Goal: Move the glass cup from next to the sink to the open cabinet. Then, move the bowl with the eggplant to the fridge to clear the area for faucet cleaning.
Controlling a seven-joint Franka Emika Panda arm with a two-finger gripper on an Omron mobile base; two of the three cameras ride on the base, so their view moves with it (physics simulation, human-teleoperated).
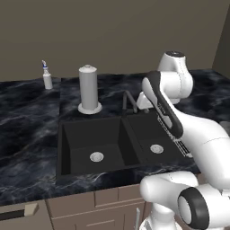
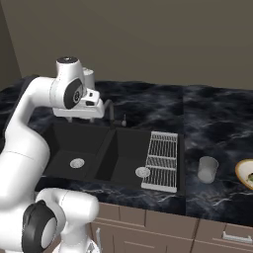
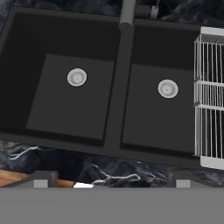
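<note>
The glass cup (image 2: 207,169) stands upright on the dark marble counter, right of the sink (image 2: 59,143). Further right, the bowl (image 2: 245,174) is cut off by the picture's edge, and what lies in it is too cropped to tell as the eggplant. My gripper (image 3: 113,180) is open and empty, its two tips far apart, looking down into the double sink (image 3: 118,87). In the right base view my hand (image 2: 81,109) hangs over the left basin, well left of the cup. The open cabinet and the fridge are out of view.
A white wire rack (image 2: 160,160) lies over the right basin's right side. The dark faucet (image 1: 129,101) rises behind the sink's divider. A paper towel roll (image 1: 88,87) and a small soap bottle (image 1: 46,76) stand at the back left. Cabinet drawers (image 1: 105,197) run below the counter.
</note>
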